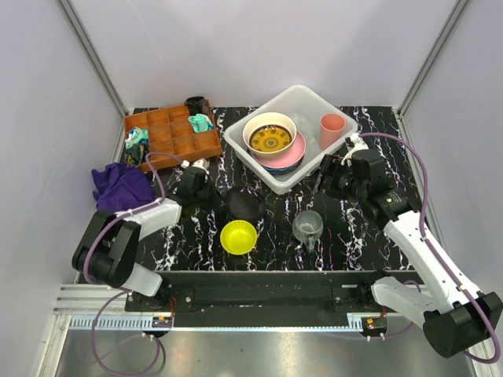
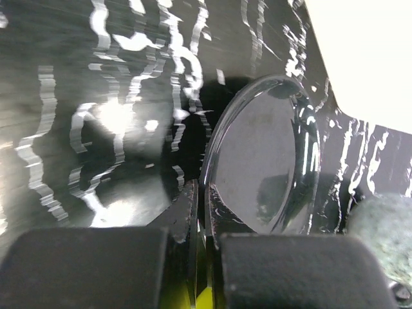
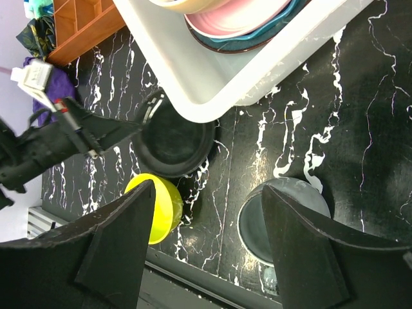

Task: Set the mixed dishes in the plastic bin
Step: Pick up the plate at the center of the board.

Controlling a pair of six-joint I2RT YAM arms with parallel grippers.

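Note:
The plastic bin (image 1: 308, 100) stands at the back centre and holds a cream bowl (image 1: 269, 135) on a pink plate (image 1: 293, 154), with a pink cup (image 1: 332, 129) beside them. On the table lie a black saucer (image 1: 246, 204), a yellow bowl (image 1: 239, 236) and a grey mug (image 1: 307, 226). My left gripper (image 1: 221, 198) is shut on the saucer's left rim; up close its jaws (image 2: 203, 215) pinch the edge of the saucer (image 2: 267, 161). My right gripper (image 1: 326, 179) hangs open by the bin's near right corner, its wide gap (image 3: 209, 187) empty above the table between bowl (image 3: 164, 206) and mug (image 3: 283, 219).
A brown wooden compartment tray (image 1: 169, 133) with small items stands at the back left. A purple cloth (image 1: 122, 187) lies just left of my left arm. The bin's near wall (image 3: 212, 84) overhangs the saucer (image 3: 174, 138) in the right wrist view.

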